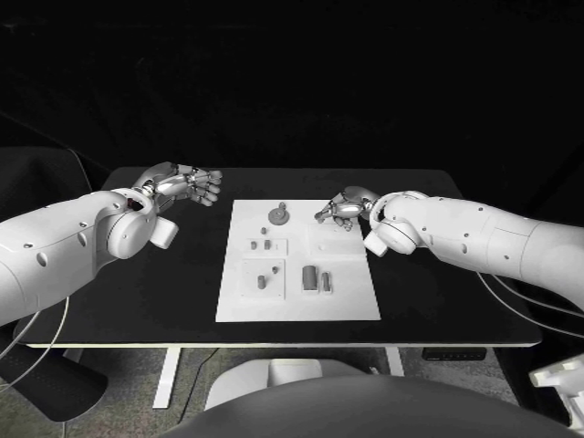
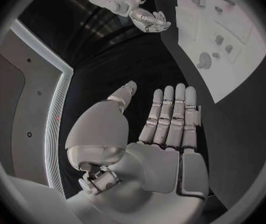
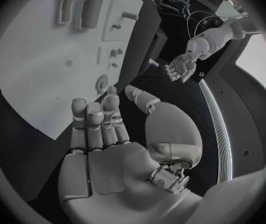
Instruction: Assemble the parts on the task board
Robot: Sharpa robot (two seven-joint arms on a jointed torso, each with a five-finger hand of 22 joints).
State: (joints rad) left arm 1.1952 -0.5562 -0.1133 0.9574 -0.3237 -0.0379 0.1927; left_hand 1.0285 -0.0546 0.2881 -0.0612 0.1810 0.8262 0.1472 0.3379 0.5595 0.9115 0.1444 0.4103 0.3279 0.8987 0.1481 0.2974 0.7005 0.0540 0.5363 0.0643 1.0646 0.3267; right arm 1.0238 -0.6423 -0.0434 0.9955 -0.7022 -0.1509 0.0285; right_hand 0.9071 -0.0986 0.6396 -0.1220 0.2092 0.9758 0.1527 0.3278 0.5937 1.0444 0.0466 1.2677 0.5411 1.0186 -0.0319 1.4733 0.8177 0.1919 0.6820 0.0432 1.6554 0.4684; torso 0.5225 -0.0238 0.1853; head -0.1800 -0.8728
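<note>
Both hands hang empty by the white board

Right hand (image 1: 346, 209), fingers partly curled, hovers at the board (image 1: 298, 306)'s far right edge; left hand (image 1: 187, 185) is spread well off it. Small grey parts (image 1: 316, 277) lie on the board; a careless reach could scatter them.

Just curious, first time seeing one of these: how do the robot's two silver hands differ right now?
The left hand hangs over bare black table, off the white task board; the right hand hangs over the board's far right part. Left fingers look spread, right ones more curled. Both hold nothing.
</note>
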